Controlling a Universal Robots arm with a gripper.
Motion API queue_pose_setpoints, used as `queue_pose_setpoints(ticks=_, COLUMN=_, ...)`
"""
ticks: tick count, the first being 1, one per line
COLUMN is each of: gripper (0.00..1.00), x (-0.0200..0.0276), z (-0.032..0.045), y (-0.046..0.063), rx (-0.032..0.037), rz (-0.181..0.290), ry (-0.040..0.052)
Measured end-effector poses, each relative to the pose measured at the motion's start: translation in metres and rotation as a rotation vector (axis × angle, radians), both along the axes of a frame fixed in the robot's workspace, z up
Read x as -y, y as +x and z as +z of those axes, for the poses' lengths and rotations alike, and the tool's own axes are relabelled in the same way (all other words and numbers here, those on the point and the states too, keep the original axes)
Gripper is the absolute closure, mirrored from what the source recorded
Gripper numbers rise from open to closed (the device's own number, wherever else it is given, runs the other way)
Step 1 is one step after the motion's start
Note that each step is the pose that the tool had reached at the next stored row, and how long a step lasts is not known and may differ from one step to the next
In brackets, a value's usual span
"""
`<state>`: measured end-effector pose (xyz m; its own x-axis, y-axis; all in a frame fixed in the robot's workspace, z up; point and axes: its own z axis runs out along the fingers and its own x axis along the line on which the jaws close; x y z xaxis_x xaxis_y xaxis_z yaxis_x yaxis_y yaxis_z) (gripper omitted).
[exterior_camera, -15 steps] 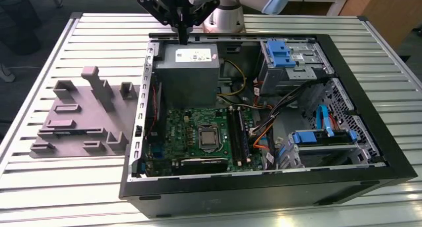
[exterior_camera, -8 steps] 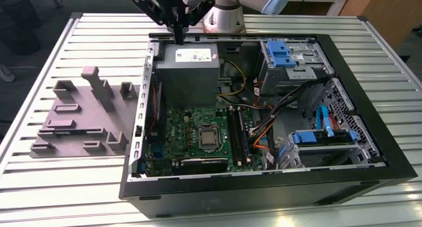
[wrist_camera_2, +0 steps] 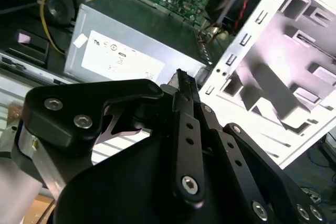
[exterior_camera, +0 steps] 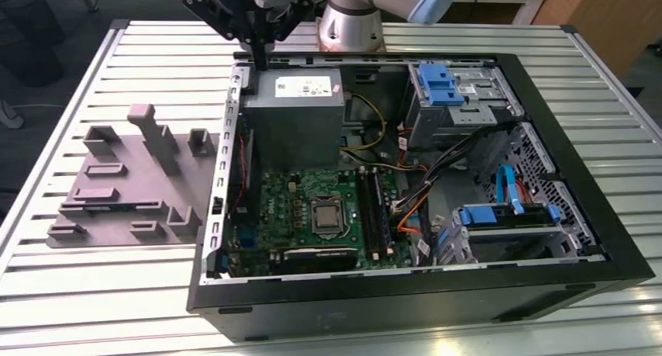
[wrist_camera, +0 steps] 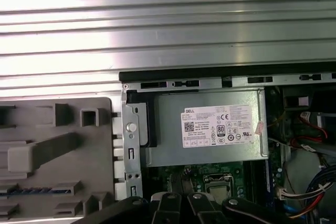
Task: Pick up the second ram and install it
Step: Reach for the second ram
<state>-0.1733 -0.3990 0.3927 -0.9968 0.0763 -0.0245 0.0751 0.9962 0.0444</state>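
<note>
My gripper [exterior_camera: 256,60] hangs above the rear edge of the open computer case [exterior_camera: 579,240], just behind the grey power supply [exterior_camera: 294,112]. Its fingers [wrist_camera_2: 185,109] are pressed together, shut, and I see nothing held between them. In the first wrist view a thin dark strip that looks like the second ram [wrist_camera: 31,190] lies in a slot of the grey fixture [wrist_camera: 58,156], well away from the gripper. The green board [exterior_camera: 300,209] lies in the case bottom, with its long black sockets [exterior_camera: 370,209] beside the processor [exterior_camera: 325,216].
The grey fixture [exterior_camera: 124,185] with raised blocks sits on the slatted table [exterior_camera: 83,77] at the exterior view's left of the case. Blue-tabbed drive cages [exterior_camera: 445,88] and loose cables [exterior_camera: 414,170] stand at the case's other side. The arm's base [exterior_camera: 346,26] stands behind the case.
</note>
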Motion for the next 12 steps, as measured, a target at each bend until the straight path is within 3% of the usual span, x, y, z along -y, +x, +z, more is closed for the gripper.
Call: queue_pose_setpoints(ticks=12, gripper=0.89, x=0.0118, z=-0.0006, y=-0.019, rx=0.0000, rz=0.000, ry=0.0004)
